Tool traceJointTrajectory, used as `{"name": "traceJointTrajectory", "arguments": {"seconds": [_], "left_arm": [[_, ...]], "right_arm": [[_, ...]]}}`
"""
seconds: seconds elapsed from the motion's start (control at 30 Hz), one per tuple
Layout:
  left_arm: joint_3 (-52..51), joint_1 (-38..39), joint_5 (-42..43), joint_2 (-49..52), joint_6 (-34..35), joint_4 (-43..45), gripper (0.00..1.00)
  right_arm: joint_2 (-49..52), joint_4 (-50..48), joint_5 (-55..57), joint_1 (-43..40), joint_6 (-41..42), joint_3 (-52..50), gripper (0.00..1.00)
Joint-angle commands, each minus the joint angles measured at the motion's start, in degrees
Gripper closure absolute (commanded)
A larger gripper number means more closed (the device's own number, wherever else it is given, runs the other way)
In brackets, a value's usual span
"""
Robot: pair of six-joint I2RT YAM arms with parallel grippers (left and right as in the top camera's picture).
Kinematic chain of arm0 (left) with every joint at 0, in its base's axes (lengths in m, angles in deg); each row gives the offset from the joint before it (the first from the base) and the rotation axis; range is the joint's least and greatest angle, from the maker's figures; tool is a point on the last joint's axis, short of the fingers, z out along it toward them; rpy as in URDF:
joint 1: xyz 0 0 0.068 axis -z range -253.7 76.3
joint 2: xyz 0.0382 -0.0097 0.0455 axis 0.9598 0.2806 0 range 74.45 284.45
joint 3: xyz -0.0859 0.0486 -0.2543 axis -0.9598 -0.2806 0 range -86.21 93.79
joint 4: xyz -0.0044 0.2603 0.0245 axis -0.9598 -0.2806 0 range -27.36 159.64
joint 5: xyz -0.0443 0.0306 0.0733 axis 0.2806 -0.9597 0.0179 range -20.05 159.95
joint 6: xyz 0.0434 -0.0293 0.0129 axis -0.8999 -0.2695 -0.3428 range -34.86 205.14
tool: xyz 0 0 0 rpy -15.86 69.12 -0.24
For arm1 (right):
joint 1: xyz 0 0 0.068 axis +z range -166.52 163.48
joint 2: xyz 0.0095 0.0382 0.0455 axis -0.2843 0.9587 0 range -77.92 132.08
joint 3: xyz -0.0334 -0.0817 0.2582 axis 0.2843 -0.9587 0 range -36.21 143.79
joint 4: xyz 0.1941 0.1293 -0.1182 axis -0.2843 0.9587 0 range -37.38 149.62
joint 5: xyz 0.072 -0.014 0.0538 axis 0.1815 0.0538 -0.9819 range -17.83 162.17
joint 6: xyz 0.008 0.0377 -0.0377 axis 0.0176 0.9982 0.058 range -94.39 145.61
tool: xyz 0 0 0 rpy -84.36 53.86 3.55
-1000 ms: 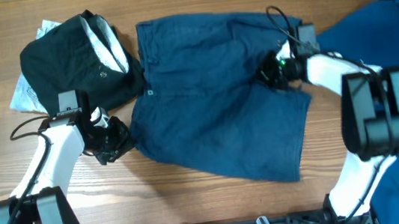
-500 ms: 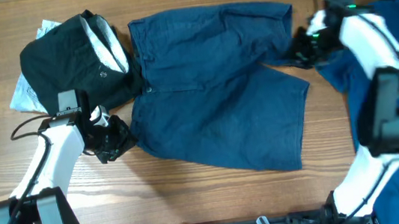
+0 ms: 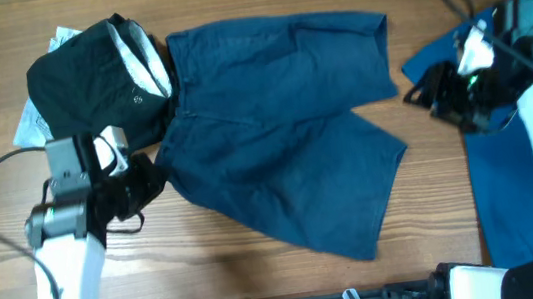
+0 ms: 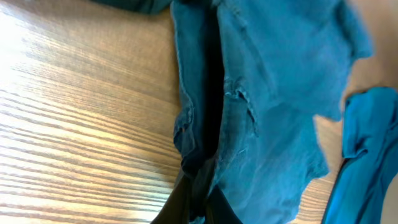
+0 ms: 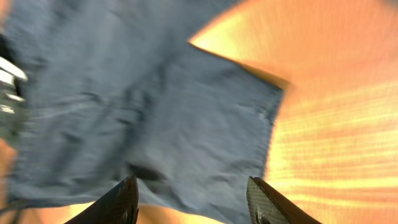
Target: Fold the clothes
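The clothes, dark teal-blue shorts (image 3: 285, 137), lie spread across the table's middle, with the waistband to the left and the legs to the right. My left gripper (image 3: 146, 178) is shut on the waistband's near corner. In the left wrist view its dark fingers (image 4: 198, 200) pinch a fold of the shorts (image 4: 273, 93). My right gripper (image 3: 419, 94) stands open just right of the far leg's hem, holding nothing. The right wrist view is blurred. It shows the gripper (image 5: 194, 202) spread wide above the shorts (image 5: 155, 93), which lie apart from both fingers.
A black garment with pale lining (image 3: 88, 84) lies at the back left, touching the waistband, with a white scrap (image 3: 34, 124) under it. A royal-blue shirt (image 3: 522, 181) covers the right side under the right arm. Bare wood (image 3: 209, 267) shows along the front.
My right gripper let go of the far leg, opened and drew back to the right. The left arm shifted, still gripping the waistband corner, and the shorts slid and flattened.
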Motion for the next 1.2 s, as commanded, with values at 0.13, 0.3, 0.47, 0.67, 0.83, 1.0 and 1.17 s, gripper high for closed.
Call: {"name": "traceJointTrajectory", "arguments": {"seconds": [0.13,0.3,0.47,0.67,0.83,1.0,1.17], "left_arm": [[0.81,-0.11,-3.34,-4.92,-1.66,-2.67,0.92],[0.81,-0.11,-4.76,-2.95,-1.64,-2.4,0.91],[0.81,-0.11,-4.76,-0.79,-1.62,-2.21,0.89],[0.81,-0.11,-4.76,0.37,-1.62,-2.14,0.87],[0.81,-0.11,-4.72,0.37,-1.38,-1.97,0.87],[0.81,-0.11,-4.72,0.37,-1.38,-1.92,0.87],[0.81,-0.11,-4.72,0.37,-1.38,-1.9,0.86]], "right_arm": [[0.74,-4.0,-2.95,1.46,-2.23,-21.16,0.44],[0.76,-6.88,-2.71,5.99,0.04,-28.04,0.43],[0.76,-14.97,-2.64,10.23,5.57,-36.24,0.46],[0.87,-26.71,0.74,10.62,11.37,-40.68,0.71],[1.25,-30.42,4.79,10.62,11.45,-41.18,0.71],[4.15,-31.19,5.7,10.62,12.79,-41.18,0.9],[5.29,-35.36,5.66,9.35,17.0,-39.78,0.96]]}}
